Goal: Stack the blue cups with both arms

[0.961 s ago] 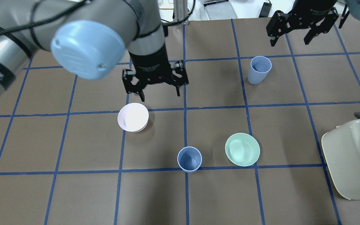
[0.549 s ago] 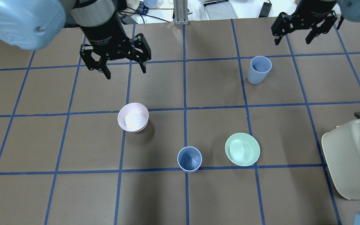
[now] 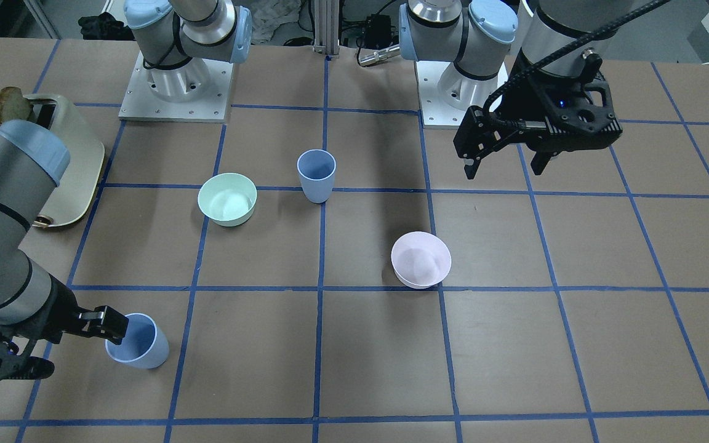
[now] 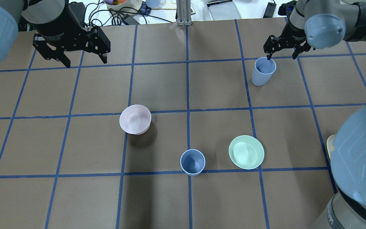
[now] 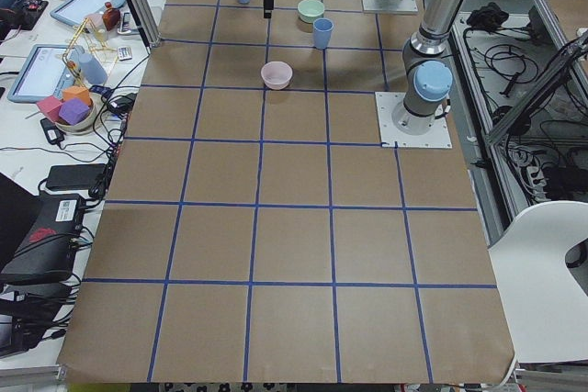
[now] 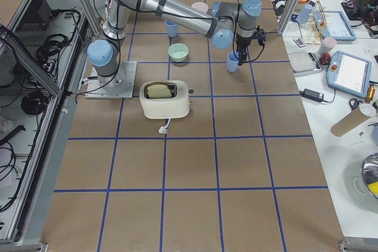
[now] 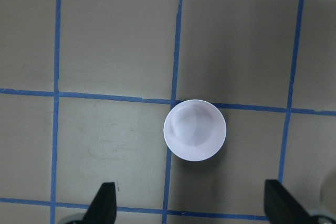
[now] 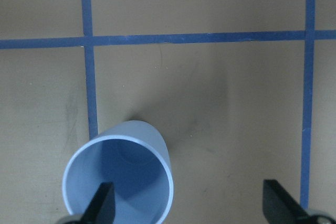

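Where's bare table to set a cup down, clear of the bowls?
Bare: the squares between pink bowl and far blue cup, and those on the robot's left of the pink bowl. Crowded: near blue cup beside mint bowl; right gripper hangs over the far blue cup.

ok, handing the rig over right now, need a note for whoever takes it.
Left gripper: jaws open, empty, raised, near neither cup.
Right gripper: jaws open, one finger over the mouth of the far blue cup, the other outside its wall; not closed on it.
Near blue cup: upright beside the green bowl, untouched.
Done: nothing stacked. Left: grip the far cup, lift it, nest the cups.
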You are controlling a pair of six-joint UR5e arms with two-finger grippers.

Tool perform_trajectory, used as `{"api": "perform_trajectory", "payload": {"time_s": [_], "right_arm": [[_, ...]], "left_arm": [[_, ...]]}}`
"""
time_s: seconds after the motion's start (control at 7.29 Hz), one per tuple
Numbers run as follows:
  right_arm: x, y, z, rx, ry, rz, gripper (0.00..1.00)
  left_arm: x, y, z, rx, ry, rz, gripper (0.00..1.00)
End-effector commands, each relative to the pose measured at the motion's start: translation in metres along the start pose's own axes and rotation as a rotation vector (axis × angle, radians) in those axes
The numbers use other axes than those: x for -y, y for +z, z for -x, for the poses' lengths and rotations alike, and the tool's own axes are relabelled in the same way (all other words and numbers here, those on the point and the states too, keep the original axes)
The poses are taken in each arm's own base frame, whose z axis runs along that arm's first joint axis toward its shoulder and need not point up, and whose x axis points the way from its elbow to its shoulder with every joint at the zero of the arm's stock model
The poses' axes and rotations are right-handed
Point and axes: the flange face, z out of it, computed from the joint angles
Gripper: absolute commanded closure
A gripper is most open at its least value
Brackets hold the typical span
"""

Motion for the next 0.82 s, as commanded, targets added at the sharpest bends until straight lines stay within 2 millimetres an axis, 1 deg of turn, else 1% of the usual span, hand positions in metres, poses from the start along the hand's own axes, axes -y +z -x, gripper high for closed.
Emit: {"api": "perform_trajectory", "payload": {"time_s": [0.0,0.14,0.27,0.41,0.69], "right_arm": [[-0.0123,0.032,0.0013,0.01,0.002,0.045,0.07],[-0.0132,0.0352,0.0015,0.009,0.0,0.028,0.23],[-0.0122,0.0355,0.0025,0.018,0.003,0.021,0.77],[-0.0115,0.0343,0.0082,0.075,0.003,0.011,1.0],[-0.0113,0.0304,0.0076,0.067,0.001,0.004,1.0]], "left_arm": [[-0.0119,0.0,0.0006,0.0,0.009,-0.015,0.0],[-0.0117,0.0016,0.0005,0.0,0.009,-0.012,0.0],[-0.0119,0.0,0.0006,0.0,0.009,-0.015,0.0],[-0.0118,-0.0007,0.0006,0.0,0.009,-0.017,0.0],[-0.0116,-0.0015,0.0006,0.0,0.009,-0.018,0.0]]}}
